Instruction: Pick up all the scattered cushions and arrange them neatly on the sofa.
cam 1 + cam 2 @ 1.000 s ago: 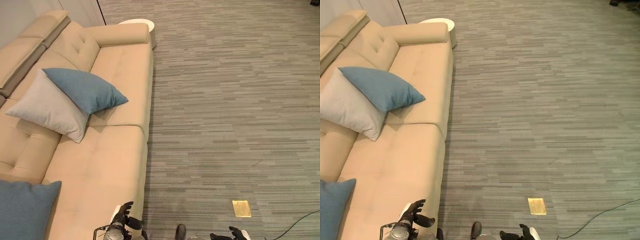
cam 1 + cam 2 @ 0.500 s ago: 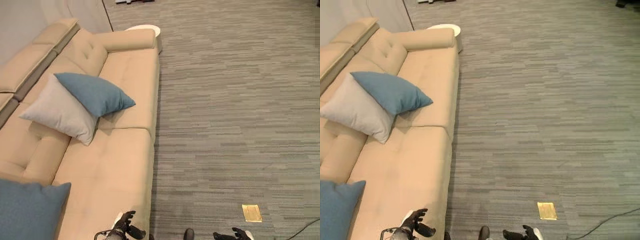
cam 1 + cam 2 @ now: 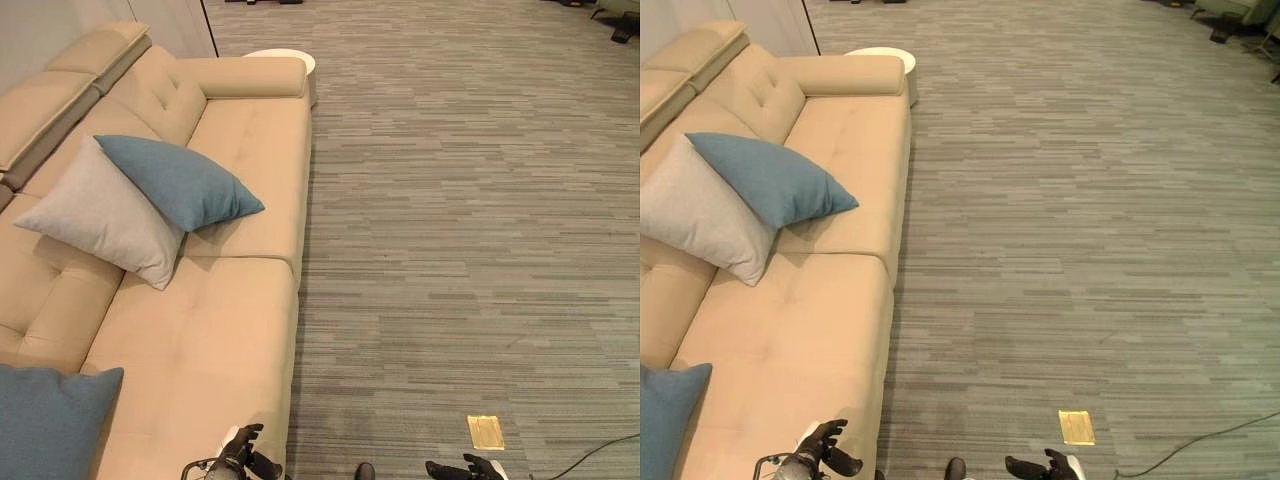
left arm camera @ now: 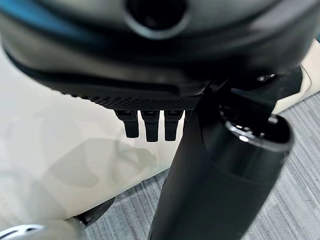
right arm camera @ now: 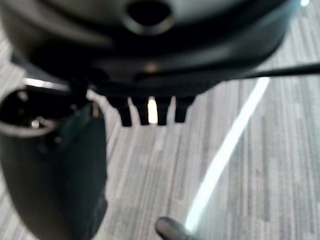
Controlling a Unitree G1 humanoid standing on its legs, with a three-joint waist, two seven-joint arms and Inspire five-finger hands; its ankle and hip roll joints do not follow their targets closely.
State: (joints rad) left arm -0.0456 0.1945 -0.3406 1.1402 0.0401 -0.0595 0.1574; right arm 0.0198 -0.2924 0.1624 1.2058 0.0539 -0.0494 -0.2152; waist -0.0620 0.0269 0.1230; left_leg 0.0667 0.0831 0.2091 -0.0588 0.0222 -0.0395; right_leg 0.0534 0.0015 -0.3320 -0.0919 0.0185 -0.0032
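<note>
A blue cushion (image 3: 180,182) leans over a light grey cushion (image 3: 100,215) against the backrest of the beige sofa (image 3: 215,340). A second blue cushion (image 3: 50,420) lies on the seat at the near left. My left hand (image 3: 243,455) hangs over the sofa's near front corner, fingers (image 4: 150,122) relaxed and open, holding nothing. My right hand (image 3: 462,468) is low over the carpet, fingers (image 5: 145,115) straight and empty.
A round white side table (image 3: 290,60) stands past the sofa's far armrest. A brass floor plate (image 3: 485,432) is set in the grey striped carpet (image 3: 470,220) near my right hand. Dark furniture (image 3: 618,18) shows at the far right.
The camera has shifted, so the whole scene sits slightly differently. My left hand shows lower at the bottom edge. The cushions have not moved on the sofa.
</note>
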